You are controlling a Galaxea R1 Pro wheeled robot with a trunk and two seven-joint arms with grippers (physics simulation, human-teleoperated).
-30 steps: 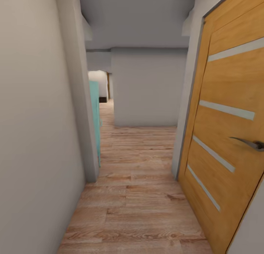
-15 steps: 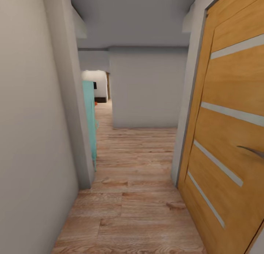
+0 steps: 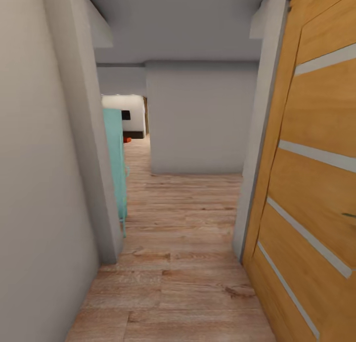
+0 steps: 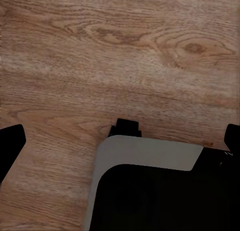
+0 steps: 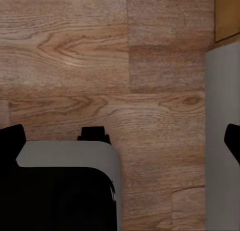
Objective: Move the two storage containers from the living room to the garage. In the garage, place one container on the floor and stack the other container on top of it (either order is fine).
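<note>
I am in a narrow hallway with light wood-plank flooring (image 3: pixel 183 233). Far down it on the left, an opening gives onto the living room (image 3: pixel 132 115), with a white wall, a black screen and a low dark cabinet. A small orange-red speck (image 3: pixel 127 140) lies on that room's floor; it may be a storage container, but it is too small to tell. The garage is out of view. My left gripper (image 4: pixel 120 141) and my right gripper (image 5: pixel 122 141) both hang open over the planks, fingertips wide apart and holding nothing.
A closed wooden door (image 3: pixel 311 184) with pale stripes stands close on the right. A grey wall corner (image 3: pixel 94 159) juts in on the left, with a teal panel (image 3: pixel 116 159) behind it. A grey wall (image 3: pixel 198 119) closes the hallway ahead. The robot's base (image 4: pixel 150 191) shows below both grippers.
The camera has moved forward along the hallway, so the door and the left wall corner are nearer. The orange-red speck and more of the far room have come into view.
</note>
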